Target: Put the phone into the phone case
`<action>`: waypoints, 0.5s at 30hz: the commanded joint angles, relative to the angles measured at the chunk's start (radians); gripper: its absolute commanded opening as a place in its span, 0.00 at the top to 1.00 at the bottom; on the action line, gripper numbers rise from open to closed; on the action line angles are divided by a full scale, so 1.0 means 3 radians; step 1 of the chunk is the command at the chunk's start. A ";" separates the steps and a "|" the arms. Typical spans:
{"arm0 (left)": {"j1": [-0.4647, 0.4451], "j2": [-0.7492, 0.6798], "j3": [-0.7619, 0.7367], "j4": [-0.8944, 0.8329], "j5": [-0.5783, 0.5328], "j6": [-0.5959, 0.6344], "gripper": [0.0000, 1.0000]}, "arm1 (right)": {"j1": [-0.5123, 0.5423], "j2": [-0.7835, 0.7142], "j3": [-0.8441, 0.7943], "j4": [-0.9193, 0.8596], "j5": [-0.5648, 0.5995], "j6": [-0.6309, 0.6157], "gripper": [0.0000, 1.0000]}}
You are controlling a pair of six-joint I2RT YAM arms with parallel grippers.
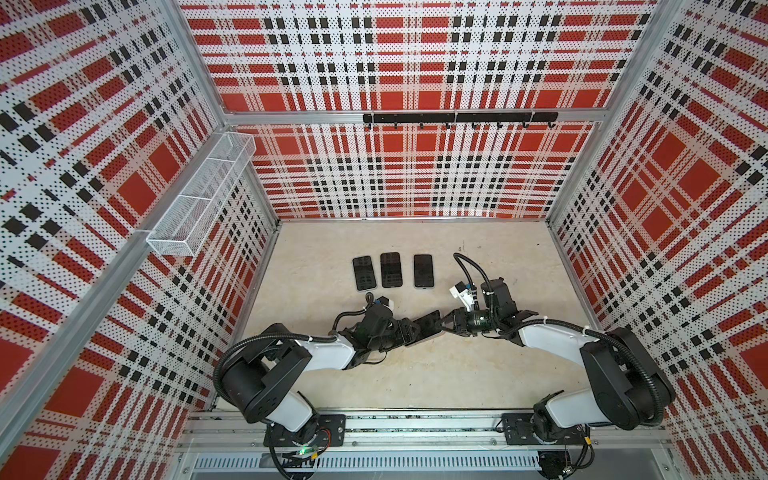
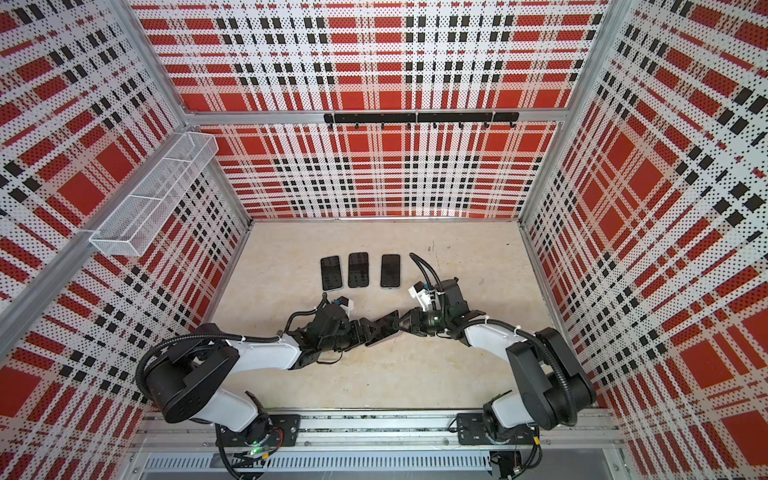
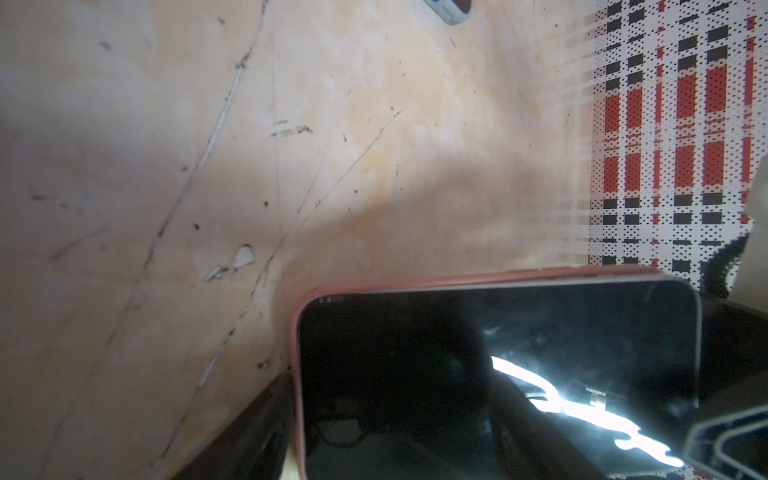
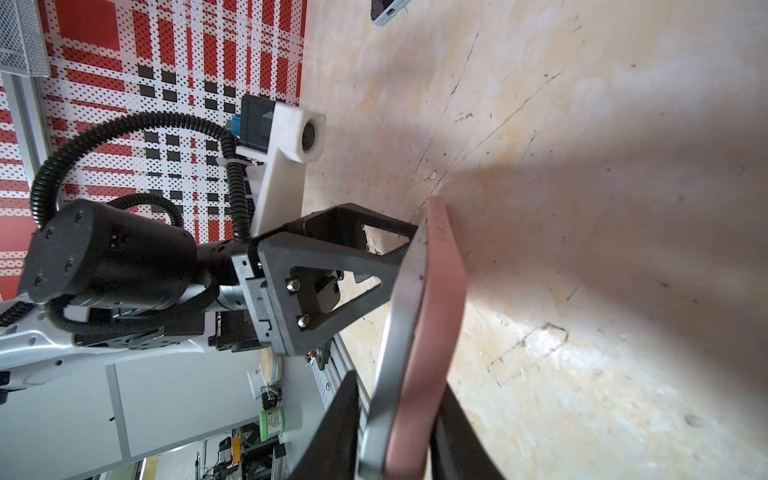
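A black-screened phone (image 1: pixel 428 326) (image 2: pixel 384 328) hangs between my two grippers above the middle of the table, tilted. It sits in a pink phone case (image 3: pixel 457 280) (image 4: pixel 436 332). In the right wrist view the phone's silver edge (image 4: pixel 405 311) stands partly out of the case along one long side. My left gripper (image 1: pixel 411 332) (image 2: pixel 365 332) (image 3: pixel 494 395) is part open across the width of the phone and case; its fingers (image 4: pixel 332 259) show in the right wrist view. My right gripper (image 1: pixel 442 324) (image 2: pixel 401 324) (image 4: pixel 399 424) pinches the other end, one finger on the screen side, one on the case's back.
Three more dark phones (image 1: pixel 364 273) (image 1: pixel 391 270) (image 1: pixel 424 271) lie in a row on the beige table behind the grippers. A white wire basket (image 1: pixel 199 195) hangs on the left wall and a black hook rail (image 1: pixel 459 118) on the back wall.
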 commanded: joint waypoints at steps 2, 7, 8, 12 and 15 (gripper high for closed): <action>-0.0015 0.0090 -0.0121 -0.0311 0.0055 -0.0059 0.24 | 0.0033 0.0079 0.0034 0.0079 0.0065 -0.0107 0.75; -0.0009 0.0101 -0.0117 -0.0312 0.0059 -0.0054 0.24 | 0.0043 0.0104 0.0020 0.0038 0.0160 -0.0138 0.87; -0.0006 0.0105 -0.0116 -0.0306 0.0063 -0.0050 0.24 | 0.0043 0.0099 0.0020 0.0024 0.0184 -0.0147 0.90; -0.0005 0.0093 -0.0109 -0.0309 0.0062 -0.0043 0.24 | 0.0043 0.0048 0.0010 -0.0037 0.0288 -0.0174 0.98; 0.0008 0.0043 -0.0115 -0.0307 0.0055 -0.0034 0.24 | 0.0042 -0.0033 0.0012 -0.0072 0.0336 -0.0201 1.00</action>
